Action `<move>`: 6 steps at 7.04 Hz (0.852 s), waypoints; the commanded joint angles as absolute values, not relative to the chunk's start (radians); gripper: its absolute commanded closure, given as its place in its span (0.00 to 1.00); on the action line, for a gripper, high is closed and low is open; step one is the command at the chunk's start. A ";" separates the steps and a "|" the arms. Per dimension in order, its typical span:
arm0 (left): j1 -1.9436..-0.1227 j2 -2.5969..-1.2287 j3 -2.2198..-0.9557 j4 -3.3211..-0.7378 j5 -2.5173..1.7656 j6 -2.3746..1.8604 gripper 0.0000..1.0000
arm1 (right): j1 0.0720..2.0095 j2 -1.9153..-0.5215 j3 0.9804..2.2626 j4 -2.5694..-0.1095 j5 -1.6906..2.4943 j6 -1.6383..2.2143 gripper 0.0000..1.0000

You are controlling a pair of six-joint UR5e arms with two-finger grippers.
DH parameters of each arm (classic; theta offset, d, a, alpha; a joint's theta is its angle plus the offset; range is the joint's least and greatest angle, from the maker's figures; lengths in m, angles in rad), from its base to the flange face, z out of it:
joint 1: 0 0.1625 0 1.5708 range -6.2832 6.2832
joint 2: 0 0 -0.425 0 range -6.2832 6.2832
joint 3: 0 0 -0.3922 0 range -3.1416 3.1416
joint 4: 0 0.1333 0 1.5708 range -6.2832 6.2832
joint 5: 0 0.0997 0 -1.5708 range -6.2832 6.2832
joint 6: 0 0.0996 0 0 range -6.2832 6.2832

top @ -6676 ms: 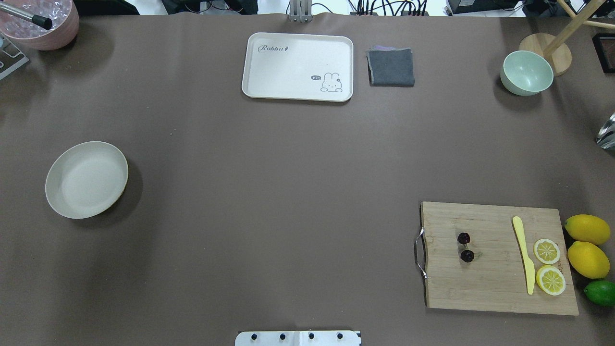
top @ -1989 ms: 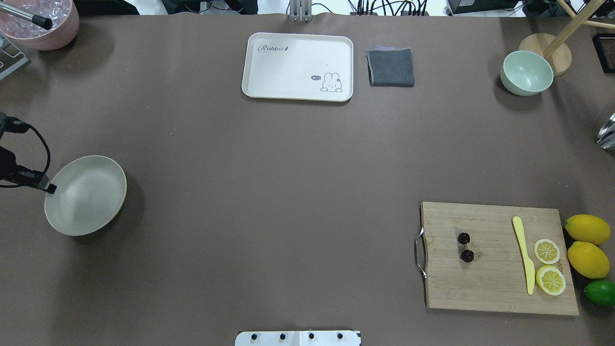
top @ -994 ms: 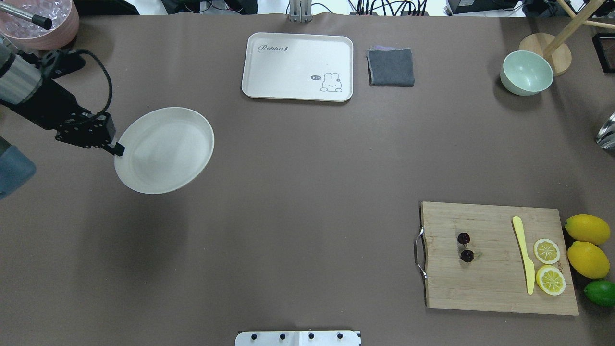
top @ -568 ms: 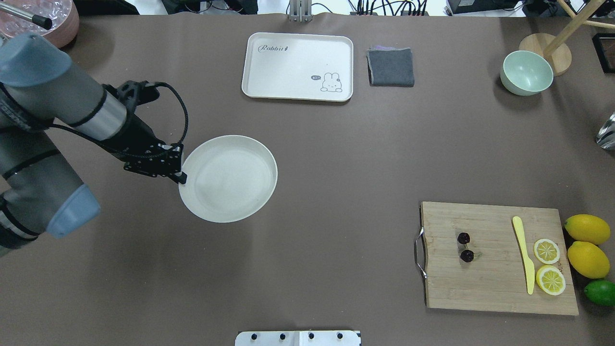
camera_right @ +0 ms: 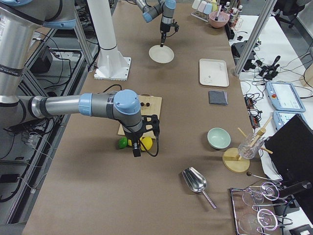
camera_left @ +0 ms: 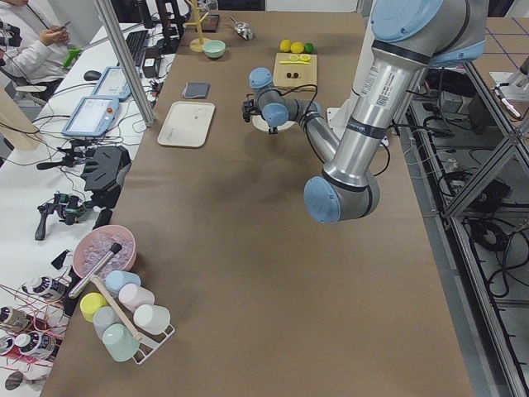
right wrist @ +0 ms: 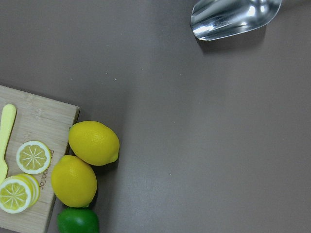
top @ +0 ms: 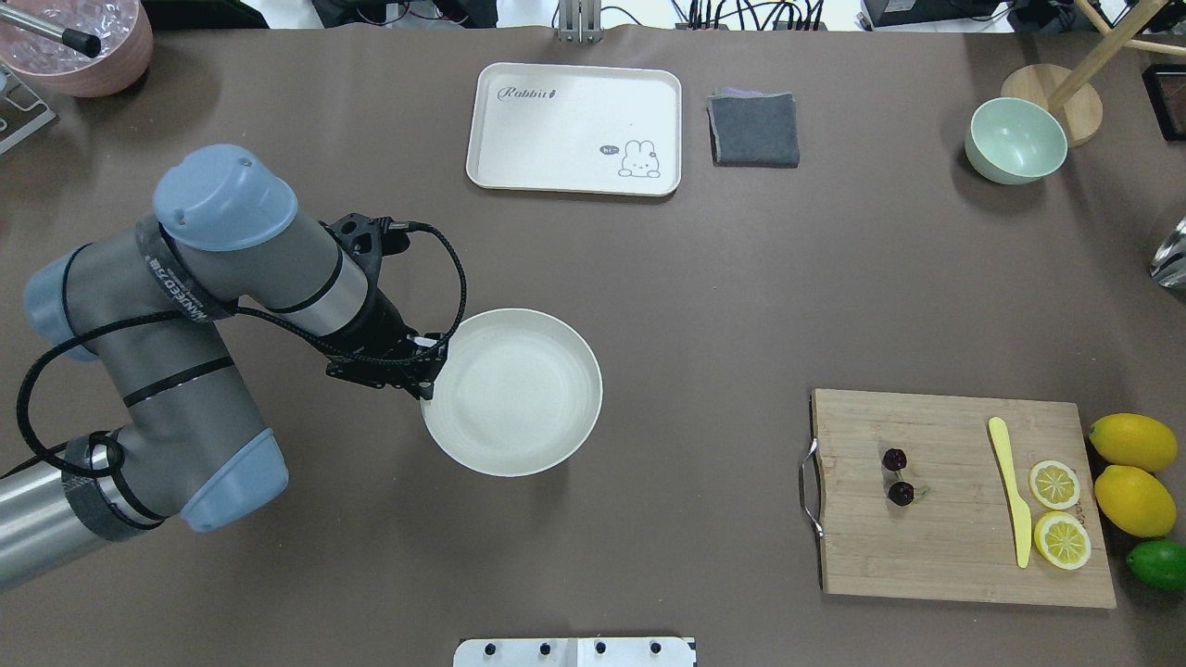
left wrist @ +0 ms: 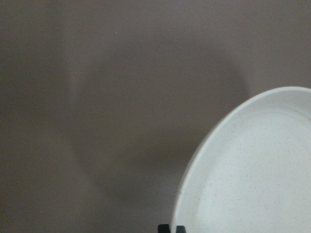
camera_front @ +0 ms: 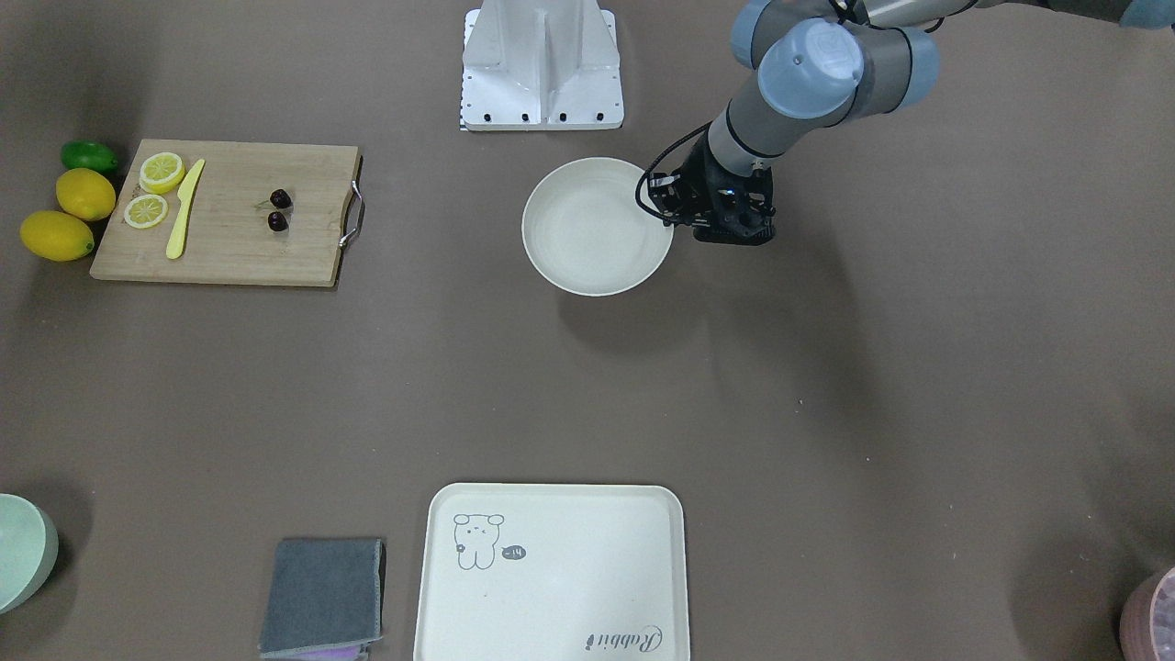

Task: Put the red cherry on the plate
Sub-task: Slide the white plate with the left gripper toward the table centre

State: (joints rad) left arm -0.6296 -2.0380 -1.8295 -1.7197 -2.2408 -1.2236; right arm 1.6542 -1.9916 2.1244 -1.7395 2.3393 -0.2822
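Note:
My left gripper [top: 429, 380] is shut on the near-left rim of the plate [top: 519, 398], a round cream dish held a little above the table's middle, with its shadow beneath it. The front-facing view shows the plate [camera_front: 592, 229] and the left gripper [camera_front: 667, 208] in front of the robot base. In the left wrist view the plate [left wrist: 252, 170] fills the lower right. The red cherry [top: 897, 476], a dark pair on a stem, lies on the wooden cutting board [top: 954, 556] at the right. My right gripper [camera_right: 136, 150] hangs over the lemons; I cannot tell if it is open.
On the board lie a yellow knife [top: 1010, 491] and lemon slices [top: 1056, 511]. Lemons [top: 1132, 443] and a lime [top: 1158, 563] sit beside it. A rabbit tray [top: 574, 111], grey cloth [top: 753, 130] and green bowl [top: 1015, 139] line the far edge. A metal scoop [right wrist: 233, 17] lies right.
My left arm came in from the left, gripped the plate's rim, lifted it and carried it right to the table's middle. The cherry has not moved.

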 commanded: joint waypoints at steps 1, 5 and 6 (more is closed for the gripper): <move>-0.600 -2.089 -1.789 -1.713 -2.182 -1.232 1.00 | 1.652 -1.993 2.125 -1.740 2.339 -0.282 0.00; -0.555 -2.112 -1.656 -1.858 -2.129 -1.282 1.00 | 1.652 -1.993 2.123 -1.740 2.342 -0.282 0.00; -0.533 -2.111 -1.610 -1.952 -2.094 -1.326 1.00 | 1.652 -1.993 2.123 -1.740 2.344 -0.282 0.00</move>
